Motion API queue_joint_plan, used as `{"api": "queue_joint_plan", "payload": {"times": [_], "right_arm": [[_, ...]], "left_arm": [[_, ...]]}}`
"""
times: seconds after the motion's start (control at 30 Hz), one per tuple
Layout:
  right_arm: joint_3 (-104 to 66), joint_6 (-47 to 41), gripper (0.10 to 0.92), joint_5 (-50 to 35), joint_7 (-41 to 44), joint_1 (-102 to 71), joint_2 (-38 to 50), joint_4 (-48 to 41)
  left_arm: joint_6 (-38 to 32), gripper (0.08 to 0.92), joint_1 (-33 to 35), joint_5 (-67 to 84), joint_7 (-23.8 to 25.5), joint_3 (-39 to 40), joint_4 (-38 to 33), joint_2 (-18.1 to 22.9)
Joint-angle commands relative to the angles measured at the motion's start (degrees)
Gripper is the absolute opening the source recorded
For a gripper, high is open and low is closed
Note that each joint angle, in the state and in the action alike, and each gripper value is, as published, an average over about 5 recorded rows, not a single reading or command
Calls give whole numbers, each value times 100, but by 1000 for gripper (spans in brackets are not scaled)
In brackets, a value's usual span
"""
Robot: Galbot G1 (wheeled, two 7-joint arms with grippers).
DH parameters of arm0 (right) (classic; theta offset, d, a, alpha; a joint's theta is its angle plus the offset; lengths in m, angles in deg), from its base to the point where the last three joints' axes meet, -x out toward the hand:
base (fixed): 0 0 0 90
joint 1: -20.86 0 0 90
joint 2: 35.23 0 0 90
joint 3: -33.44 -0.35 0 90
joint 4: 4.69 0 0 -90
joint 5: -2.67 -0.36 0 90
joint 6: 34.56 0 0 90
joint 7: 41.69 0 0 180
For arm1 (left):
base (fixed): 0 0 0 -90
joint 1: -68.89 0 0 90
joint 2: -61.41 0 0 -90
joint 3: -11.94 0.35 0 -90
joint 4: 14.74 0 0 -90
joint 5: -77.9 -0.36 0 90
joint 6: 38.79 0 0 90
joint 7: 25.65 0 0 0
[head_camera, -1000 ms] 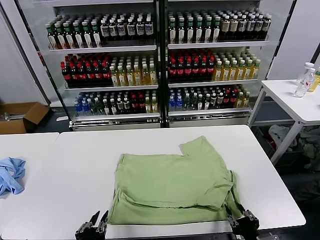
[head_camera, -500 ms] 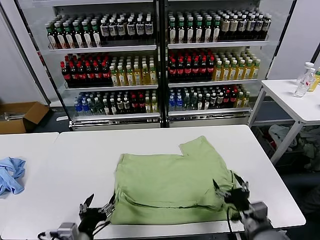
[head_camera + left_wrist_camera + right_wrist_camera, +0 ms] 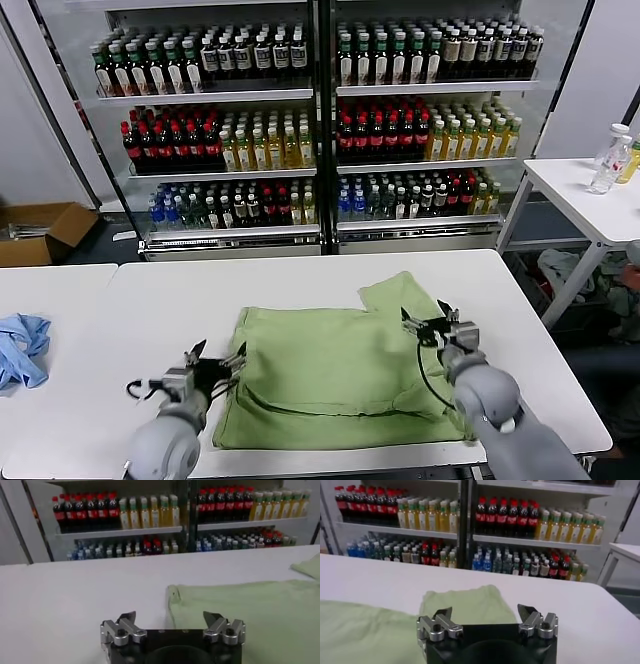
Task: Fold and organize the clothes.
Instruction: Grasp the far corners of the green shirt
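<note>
A light green shirt (image 3: 340, 375) lies flat on a white surface (image 3: 160, 310), partly folded into a rough rectangle, with one flap sticking out at its far right corner. The left jaws (image 3: 213, 357) hover at the shirt's left edge, spread wide apart and holding nothing; in the left wrist view the left jaws (image 3: 170, 621) frame the shirt's (image 3: 250, 610) far left corner, which lies just ahead of them and toward the right jaws. The right jaws (image 3: 428, 319) hover above the shirt's right side, also spread wide and empty; in the right wrist view the right jaws (image 3: 484, 616) point at the protruding flap (image 3: 467, 605) straight ahead. A crumpled blue cloth (image 3: 20, 348) lies well off beyond the left jaws. Behind the surface stands a cooler (image 3: 320, 120) with rows of bottles.
</note>
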Motion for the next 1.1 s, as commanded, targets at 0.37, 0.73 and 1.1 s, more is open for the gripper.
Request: {"api": "queue_joint_plan", "payload": {"times": [0.37, 0.73, 1.1], "right_arm": [[654, -105, 823, -27, 90, 1903, -700, -3029], [848, -257, 638, -374, 281, 1646, -687, -2933], [777, -172, 335, -563, 429, 1289, -543, -2234]], "left_arm": [[192, 823, -1244, 162, -40, 758, 1309, 132], [191, 663, -986, 308, 1, 745, 1283, 78], [-20, 333, -805, 817, 42, 500, 949, 56]]}}
